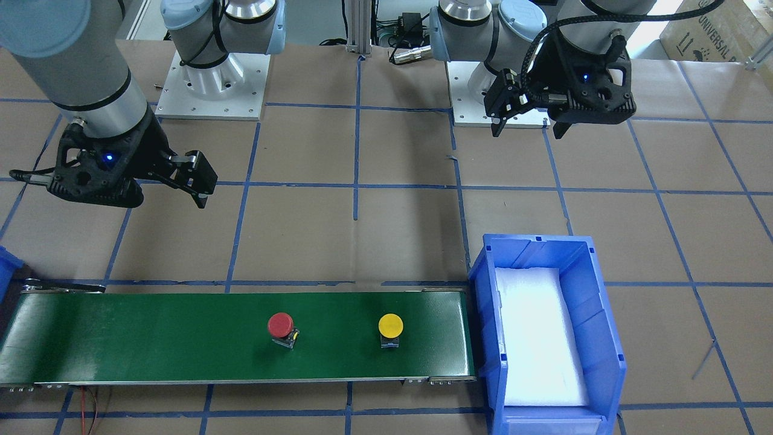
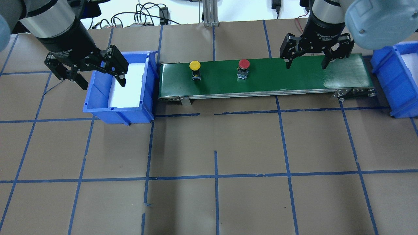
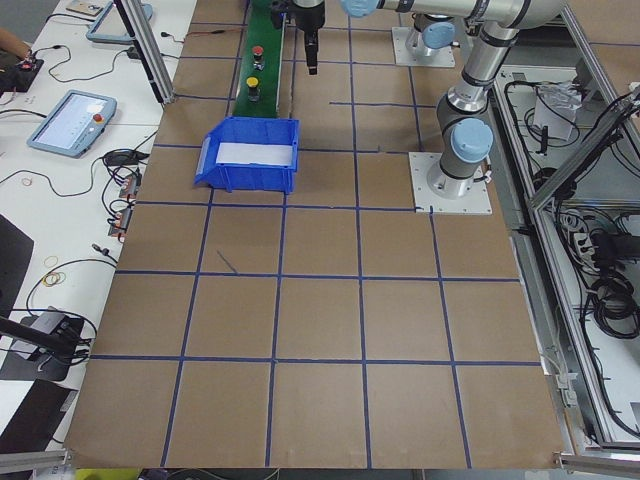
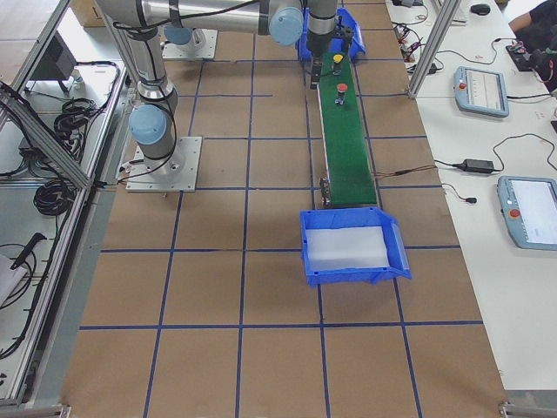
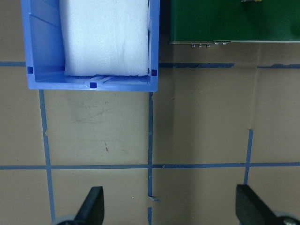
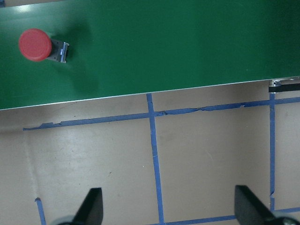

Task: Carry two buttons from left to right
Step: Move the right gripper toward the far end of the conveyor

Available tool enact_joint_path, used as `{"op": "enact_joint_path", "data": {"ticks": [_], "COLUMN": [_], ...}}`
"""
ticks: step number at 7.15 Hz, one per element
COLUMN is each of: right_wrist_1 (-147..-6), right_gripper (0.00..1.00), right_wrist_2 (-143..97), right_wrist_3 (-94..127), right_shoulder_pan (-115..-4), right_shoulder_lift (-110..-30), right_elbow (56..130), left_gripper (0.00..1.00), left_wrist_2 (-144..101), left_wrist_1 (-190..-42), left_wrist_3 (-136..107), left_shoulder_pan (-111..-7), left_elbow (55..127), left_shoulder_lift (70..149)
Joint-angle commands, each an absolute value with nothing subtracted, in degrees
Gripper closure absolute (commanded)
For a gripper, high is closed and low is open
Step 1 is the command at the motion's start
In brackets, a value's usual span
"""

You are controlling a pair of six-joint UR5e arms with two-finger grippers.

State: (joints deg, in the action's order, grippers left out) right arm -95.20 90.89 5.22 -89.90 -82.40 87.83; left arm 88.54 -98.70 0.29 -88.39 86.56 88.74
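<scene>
Two buttons stand upright on the green conveyor belt. The yellow button is near the belt's left end, and the red button is near its middle. My left gripper hangs open and empty above the table short of the left blue bin, away from both buttons. Over the table beside the belt's right part my right gripper is open and empty, to the right of the red button. The right wrist view shows the red button at the top left, far from the fingers. Seen from the front, the yellow button and red button stand apart.
The left blue bin holds only a white foam pad. A second blue bin stands off the belt's right end. Brown paper with blue tape lines covers the table. Both arm bases are bolted at the robot side.
</scene>
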Motion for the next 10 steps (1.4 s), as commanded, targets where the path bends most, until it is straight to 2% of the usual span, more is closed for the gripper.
{"op": "enact_joint_path", "data": {"ticks": [1,2,3,4,7,10], "right_wrist_1": [-96.2,-99.9,-101.8,-103.3,-106.5,-107.4], "right_gripper": [0.0,0.07,0.0,0.0,0.0,0.0], "right_wrist_2": [88.0,89.5,90.3,90.4,89.6,85.0], "right_wrist_3": [6.5,0.3,-1.6,-0.9,4.2,-22.5], "right_shoulder_pan": [-90.2,-89.7,-89.7,-89.7,-89.4,-79.7], "right_shoulder_lift": [-81.5,-81.6,-81.6,-81.7,-80.3,-75.4], "right_elbow": [88.6,88.8,90.8,93.0,93.3,89.7], "left_gripper": [0.0,0.0,0.0,0.0,0.0,0.0], "left_wrist_2": [93.6,93.1,93.2,93.0,91.8,92.0], "left_wrist_1": [-98.8,-98.7,-98.8,-98.7,-98.6,-98.5], "left_wrist_3": [2.6,2.7,2.7,2.7,2.6,2.6], "left_shoulder_pan": [-87.4,-87.3,-87.3,-87.3,-87.4,-87.4], "left_elbow": [86.8,86.9,86.9,86.9,86.9,86.9], "left_shoulder_lift": [88.7,88.7,88.7,88.7,88.7,88.7]}}
